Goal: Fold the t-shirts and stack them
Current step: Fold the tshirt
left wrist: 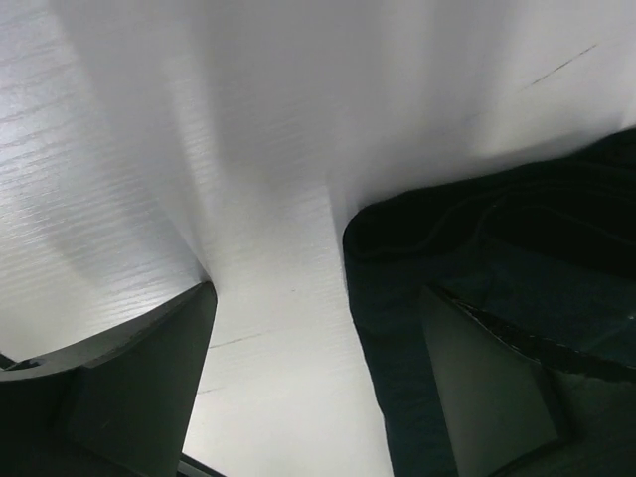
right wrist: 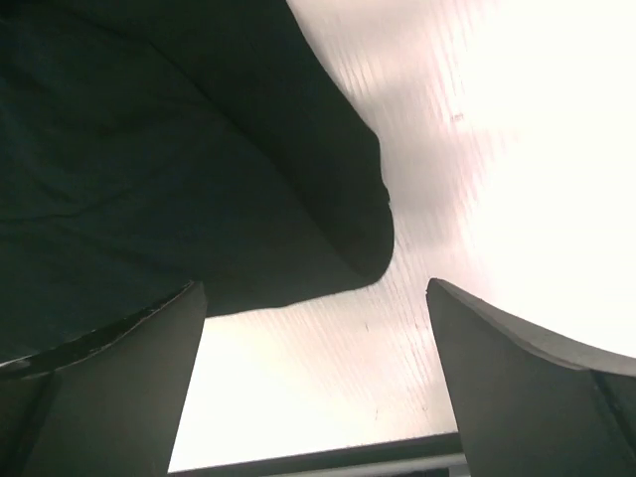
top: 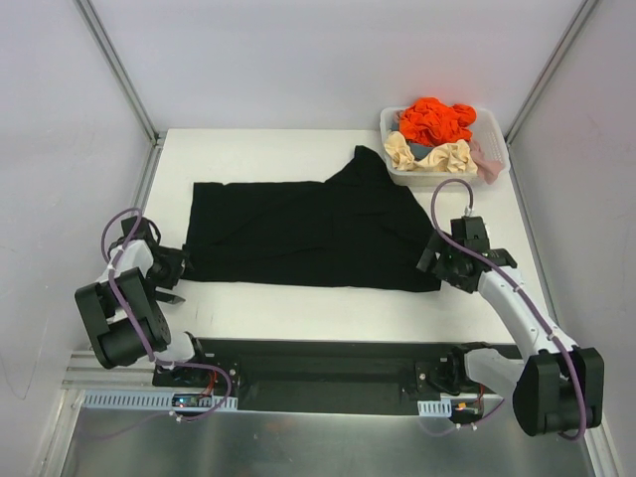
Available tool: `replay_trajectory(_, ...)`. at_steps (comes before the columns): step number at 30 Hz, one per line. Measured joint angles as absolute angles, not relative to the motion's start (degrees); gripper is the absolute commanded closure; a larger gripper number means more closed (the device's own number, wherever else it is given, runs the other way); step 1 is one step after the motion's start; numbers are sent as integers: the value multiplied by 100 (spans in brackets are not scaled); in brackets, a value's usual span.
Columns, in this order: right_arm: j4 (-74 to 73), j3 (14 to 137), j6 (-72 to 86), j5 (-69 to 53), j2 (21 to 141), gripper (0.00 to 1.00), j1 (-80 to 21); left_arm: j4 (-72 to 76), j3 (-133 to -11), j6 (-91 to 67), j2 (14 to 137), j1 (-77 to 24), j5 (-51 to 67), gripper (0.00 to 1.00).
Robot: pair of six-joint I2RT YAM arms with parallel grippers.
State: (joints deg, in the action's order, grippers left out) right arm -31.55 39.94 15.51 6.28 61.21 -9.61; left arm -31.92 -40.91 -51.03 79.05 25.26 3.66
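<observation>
A black t-shirt [top: 308, 231] lies spread flat across the middle of the white table [top: 288, 149]. My left gripper [top: 177, 266] is open at the shirt's near left corner; in the left wrist view one finger [left wrist: 497, 388] is over the black cloth [left wrist: 497, 248] and the other over bare table. My right gripper [top: 437, 260] is open at the shirt's near right corner; the right wrist view shows the rounded corner of the cloth [right wrist: 199, 159] just ahead of the jaws, with bare table between them. Neither gripper holds anything.
A white basket [top: 494, 134] at the back right holds crumpled orange [top: 434, 119], beige [top: 405, 151] and pink [top: 487, 157] garments. White walls stand close on the left, right and back. A black rail [top: 318, 363] runs along the near edge.
</observation>
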Motion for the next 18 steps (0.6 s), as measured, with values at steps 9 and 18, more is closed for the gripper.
replay_trajectory(9,-3234,3680,1955,392,6156,3,-873,-3022,-4418,-5131,8399,2523,388,44)
replay_trajectory(18,-2930,3450,2633,268,6407,3,-744,-3297,-4598,-5004,8694,2550,397,100)
